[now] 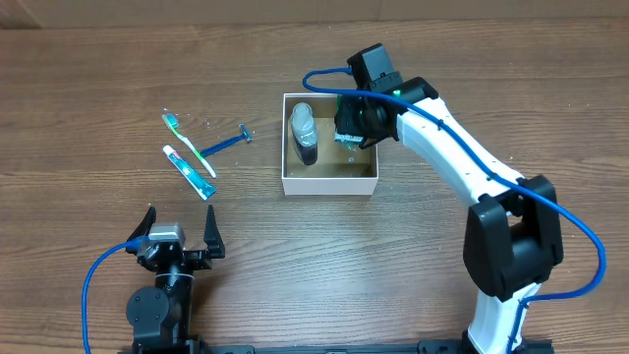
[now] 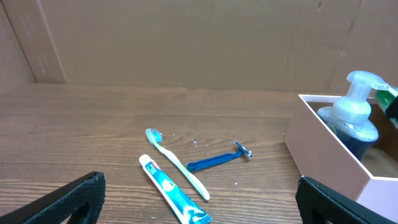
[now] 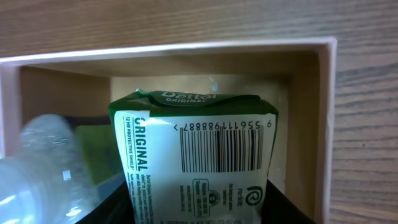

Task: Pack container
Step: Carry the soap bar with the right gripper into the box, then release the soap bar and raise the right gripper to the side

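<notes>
The container (image 1: 329, 181) is a white-walled box with a tan floor at the table's middle; it also shows in the left wrist view (image 2: 323, 146) and the right wrist view (image 3: 326, 124). A pump bottle (image 1: 304, 131) with dark liquid stands in its left half. My right gripper (image 1: 352, 126) is shut on a green-and-white Dettol soap packet (image 3: 199, 149) and holds it over the container's right half. My left gripper (image 1: 179, 228) is open and empty near the front edge. A toothbrush (image 1: 191, 144), a toothpaste tube (image 1: 189, 171) and a blue razor (image 1: 226, 144) lie left of the container.
A brown cardboard wall (image 2: 186, 43) stands behind the table in the left wrist view. Blue cables run along both arms.
</notes>
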`<action>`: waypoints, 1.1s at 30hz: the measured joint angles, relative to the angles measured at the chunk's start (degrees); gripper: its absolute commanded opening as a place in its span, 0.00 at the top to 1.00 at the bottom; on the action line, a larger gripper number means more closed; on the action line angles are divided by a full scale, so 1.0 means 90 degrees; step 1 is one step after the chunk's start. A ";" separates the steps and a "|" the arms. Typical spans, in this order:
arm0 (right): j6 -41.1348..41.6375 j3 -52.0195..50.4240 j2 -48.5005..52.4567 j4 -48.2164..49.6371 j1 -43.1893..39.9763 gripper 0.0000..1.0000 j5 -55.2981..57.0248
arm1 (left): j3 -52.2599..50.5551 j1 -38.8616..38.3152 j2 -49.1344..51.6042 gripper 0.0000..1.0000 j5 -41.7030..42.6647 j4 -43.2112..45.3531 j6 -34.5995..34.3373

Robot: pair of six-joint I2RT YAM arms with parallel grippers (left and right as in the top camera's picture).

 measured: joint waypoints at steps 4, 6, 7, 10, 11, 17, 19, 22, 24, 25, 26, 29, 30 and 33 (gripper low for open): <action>0.0029 -0.0041 0.0182 0.0044 0.0000 0.67 0.0053 | 0.0000 0.0000 0.0000 0.00 -0.0002 0.0000 0.0000; 0.0044 -0.0041 0.0255 0.0119 0.0000 0.62 0.0063 | 0.0000 0.0000 0.0000 0.00 -0.0002 0.0000 -0.0002; 0.0044 -0.0041 0.0291 0.0151 0.0000 0.56 0.0066 | 0.0000 0.0000 0.0000 0.00 -0.0002 -0.0002 -0.0002; 0.0078 -0.0041 0.0369 0.0221 0.0000 0.38 0.0044 | 0.0000 0.0000 0.0000 0.00 -0.0002 -0.0002 -0.0002; 0.0061 -0.0041 0.0369 0.0255 0.0010 0.35 0.0046 | 0.0000 0.0000 0.0000 0.00 -0.0002 -0.0002 -0.0002; 0.0063 -0.0039 0.0369 0.0381 0.0049 0.31 0.0029 | 0.0000 0.0000 0.0000 0.00 0.0000 -0.0002 0.0000; 0.0068 -0.0041 0.0369 0.0389 0.0049 0.31 0.0015 | 0.0000 0.0000 0.0000 0.00 -0.0002 0.0000 0.0000; 0.0066 -0.0029 0.0369 0.0367 0.0046 0.31 -0.0073 | 0.0000 0.0000 0.0000 0.00 0.0000 -0.0002 -0.0002; 0.0066 0.0010 0.0369 0.0279 0.0046 0.31 -0.0121 | 0.0000 0.0000 0.0000 0.00 0.0000 0.0000 -0.0002; 0.0061 0.0092 0.0369 0.0143 0.0046 0.31 -0.0148 | 0.0000 0.0000 0.0000 0.00 0.0000 0.0000 0.0000; 0.0063 0.0165 0.0367 0.0063 0.0046 0.31 -0.0153 | 0.0000 0.0000 0.0000 0.00 -0.0002 -0.0002 -0.0002; 0.0066 0.0670 0.0328 -0.0454 0.0044 0.30 -0.0168 | 0.0000 0.0000 0.0000 0.00 0.0000 -0.0002 0.0000; 0.0066 0.0899 0.0294 -0.0668 0.0041 0.30 -0.0165 | 0.0000 0.0000 0.0000 0.00 -0.0002 -0.0002 -0.0002; 0.0068 0.1681 0.0121 -0.1367 0.0027 0.30 -0.0080 | 0.0000 0.0000 0.0000 0.00 -0.0002 0.0000 0.0000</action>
